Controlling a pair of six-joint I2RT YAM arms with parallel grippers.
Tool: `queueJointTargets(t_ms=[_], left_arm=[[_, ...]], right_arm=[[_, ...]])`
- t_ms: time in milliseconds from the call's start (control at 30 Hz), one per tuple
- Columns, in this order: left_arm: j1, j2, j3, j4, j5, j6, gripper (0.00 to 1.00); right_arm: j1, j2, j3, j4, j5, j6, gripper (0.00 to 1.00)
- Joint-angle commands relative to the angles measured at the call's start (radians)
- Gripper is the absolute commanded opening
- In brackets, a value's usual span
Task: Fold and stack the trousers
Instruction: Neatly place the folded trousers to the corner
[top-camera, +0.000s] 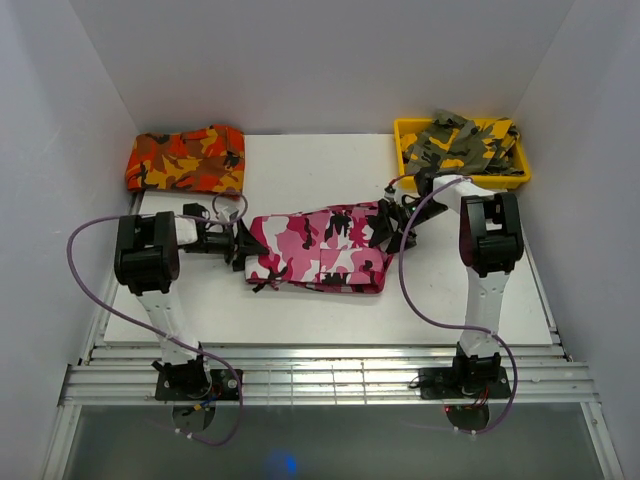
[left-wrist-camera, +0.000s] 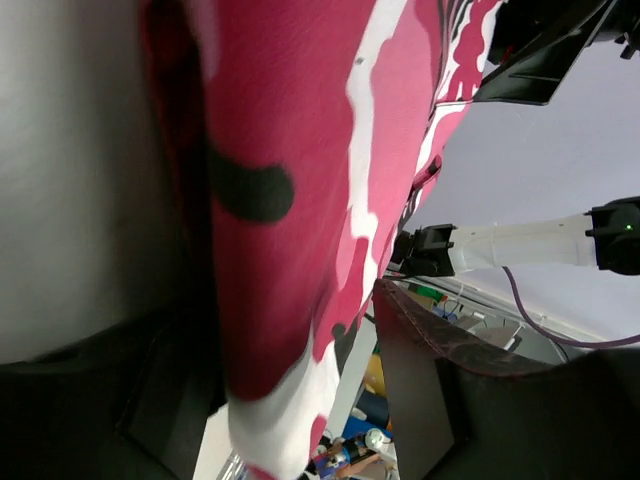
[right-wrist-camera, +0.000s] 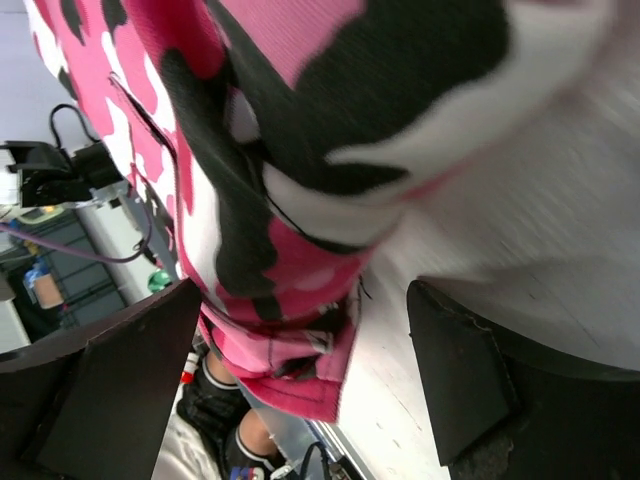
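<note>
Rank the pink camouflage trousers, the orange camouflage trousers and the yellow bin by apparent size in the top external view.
1. pink trousers
2. yellow bin and orange trousers: too alike to rank.

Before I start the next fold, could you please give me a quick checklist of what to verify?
1. The left gripper is partly open at the left end of the trousers: ok.
2. The right gripper stands open at their right end: ok.
3. Cloth free of both grippers' fingers: cannot tell.
4. The trousers sit within the edges of the table: ok.
5. The orange trousers lie folded at the back left, usable as a stack base: ok.
</note>
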Motion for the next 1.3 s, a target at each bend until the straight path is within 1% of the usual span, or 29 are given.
queueJointTargets(t_ms=[0, 67, 100, 133, 200, 233, 267, 300, 333, 367, 400, 500, 533, 567, 600, 633, 667, 733, 767, 800, 833, 867, 1000, 1033, 1100, 1133, 1167, 1267], left_arm=[[-0.083, 0.109, -0.008, 0.074, -0.216, -0.010, 0.69], [-0.092, 0.129, 0.006, 0.084, -0.213, -0.018, 0.63], [-0.125, 0.130, 0.027, 0.085, -0.208, -0.030, 0.60], [-0.129, 0.129, 0.038, 0.085, -0.205, -0.038, 0.50], [-0.126, 0.097, 0.063, 0.079, -0.217, -0.036, 0.37], [-0.120, 0.078, 0.064, 0.076, -0.221, -0.036, 0.28], [-0.112, 0.057, 0.065, 0.074, -0.221, -0.035, 0.09], [-0.107, 0.034, 0.065, 0.068, -0.221, -0.035, 0.00], [-0.086, -0.016, 0.068, 0.059, -0.225, -0.029, 0.00], [-0.065, -0.046, 0.071, 0.047, -0.224, -0.021, 0.00], [-0.045, -0.107, 0.077, 0.039, -0.225, -0.010, 0.00], [-0.015, -0.205, 0.101, 0.004, -0.273, 0.016, 0.00], [-0.011, -0.266, 0.109, -0.004, -0.283, 0.025, 0.00], [-0.009, -0.294, 0.124, -0.016, -0.311, 0.039, 0.00], [-0.008, -0.319, 0.126, -0.016, -0.316, 0.040, 0.00], [-0.006, -0.340, 0.130, -0.022, -0.322, 0.044, 0.00], [-0.005, -0.374, 0.144, -0.034, -0.351, 0.051, 0.00], [0.001, -0.402, 0.149, -0.035, -0.372, 0.062, 0.00], [0.006, -0.423, 0.153, -0.031, -0.406, 0.074, 0.00], [0.020, -0.432, 0.155, -0.024, -0.417, 0.080, 0.00], [0.029, -0.439, 0.157, -0.015, -0.418, 0.088, 0.00], [0.038, -0.445, 0.161, -0.001, -0.425, 0.096, 0.00], [0.077, -0.469, 0.227, 0.057, -0.501, 0.162, 0.00], [0.101, -0.468, 0.257, 0.076, -0.529, 0.177, 0.00], [0.130, -0.457, 0.288, 0.136, -0.549, 0.177, 0.00], [0.159, -0.445, 0.307, 0.163, -0.556, 0.166, 0.00], [0.170, -0.439, 0.311, 0.226, -0.564, 0.163, 0.00], [0.198, -0.404, 0.353, 0.312, -0.604, 0.169, 0.00]], right_arm=[[0.032, 0.079, 0.031, -0.010, 0.000, -0.053, 0.91], [0.045, 0.108, 0.059, -0.013, -0.019, -0.063, 0.95], [0.048, 0.114, 0.065, -0.013, -0.033, -0.066, 0.96], [0.052, 0.116, 0.070, -0.015, -0.047, -0.064, 0.99], [0.060, 0.110, 0.086, -0.015, -0.068, -0.070, 0.87], [0.060, 0.096, 0.094, -0.012, -0.089, -0.072, 0.78], [0.060, 0.088, 0.103, -0.012, -0.097, -0.082, 0.57], [0.059, 0.079, 0.125, -0.013, -0.109, -0.090, 0.47], [0.060, 0.056, 0.135, -0.013, -0.131, -0.096, 0.37], [0.060, 0.044, 0.145, -0.016, -0.142, -0.102, 0.18], [0.060, 0.016, 0.163, -0.018, -0.175, -0.122, 0.09], [0.068, -0.042, 0.204, -0.019, -0.191, -0.161, 0.08], [0.072, -0.050, 0.220, -0.012, -0.189, -0.158, 0.08], [0.083, -0.057, 0.240, -0.001, -0.189, -0.150, 0.08], [0.092, -0.056, 0.264, 0.017, -0.185, -0.141, 0.08], [0.103, -0.051, 0.325, 0.022, -0.174, -0.123, 0.08], [0.127, -0.045, 0.353, 0.037, -0.166, -0.106, 0.08], [0.175, -0.034, 0.410, 0.095, -0.131, -0.066, 0.08], [0.189, -0.034, 0.421, 0.131, -0.122, -0.037, 0.08], [0.201, -0.030, 0.430, 0.222, -0.116, 0.000, 0.08], [0.212, -0.025, 0.441, 0.275, -0.104, 0.046, 0.08], [0.232, -0.019, 0.465, 0.328, -0.090, 0.133, 0.08], [0.279, 0.030, 0.556, 0.564, -0.013, 0.282, 0.08], [0.302, 0.051, 0.568, 0.662, 0.027, 0.301, 0.08], [0.325, 0.073, 0.599, 0.772, 0.061, 0.338, 0.08], [0.338, 0.093, 0.602, 0.828, 0.108, 0.351, 0.08], [0.359, 0.104, 0.605, 0.958, 0.131, 0.365, 0.08], [0.394, 0.154, 0.626, 1.118, 0.246, 0.425, 0.08]])
